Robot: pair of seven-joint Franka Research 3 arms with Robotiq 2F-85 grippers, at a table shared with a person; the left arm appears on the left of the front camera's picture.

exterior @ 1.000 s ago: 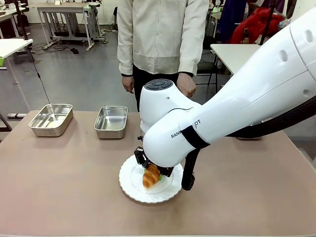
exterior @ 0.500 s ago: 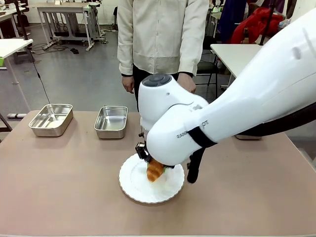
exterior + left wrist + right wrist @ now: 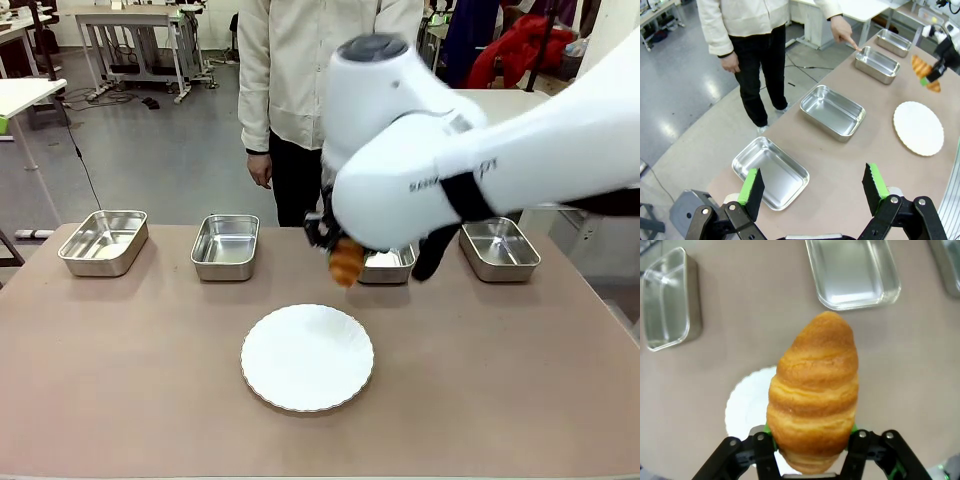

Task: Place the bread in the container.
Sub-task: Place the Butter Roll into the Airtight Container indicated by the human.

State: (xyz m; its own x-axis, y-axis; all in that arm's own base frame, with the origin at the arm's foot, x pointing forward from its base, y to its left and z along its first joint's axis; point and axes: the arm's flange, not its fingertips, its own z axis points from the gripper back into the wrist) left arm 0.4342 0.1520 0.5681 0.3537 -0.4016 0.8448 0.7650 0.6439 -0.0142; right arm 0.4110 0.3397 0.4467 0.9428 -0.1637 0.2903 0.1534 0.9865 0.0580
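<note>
The right gripper is clamped on the bread, its pads pinching the thick body so that part of the croissant sticks out on both sides of the fingers. In the front view the bread hangs in the air beyond the plate, over the far side of the table and just short of the third tray in the row, well clear of the tabletop. That tray sits behind the plate and a little to the right of it, partly hidden by the arm. The person's hand points a finger at its far rim, so I take it for the container.

Three more trays line up along the same far edge: one behind the plate to the left, one far out to the left, and one to the right of the pointed-out tray. The plate itself lies bare.

The left gripper hangs with its jaws spread wide and nothing between them, above the left end of the row, well away from the plate.

The grip looks sound to me. The croissant is held across its thick body, so a quick swing should not let it pivot or slip free before it is over the tray. The trays look alike but stand apart, so a small aiming error could drop it on a rim, not in the wrong one. The pointing finger is also close to where the bread must come down.
</note>
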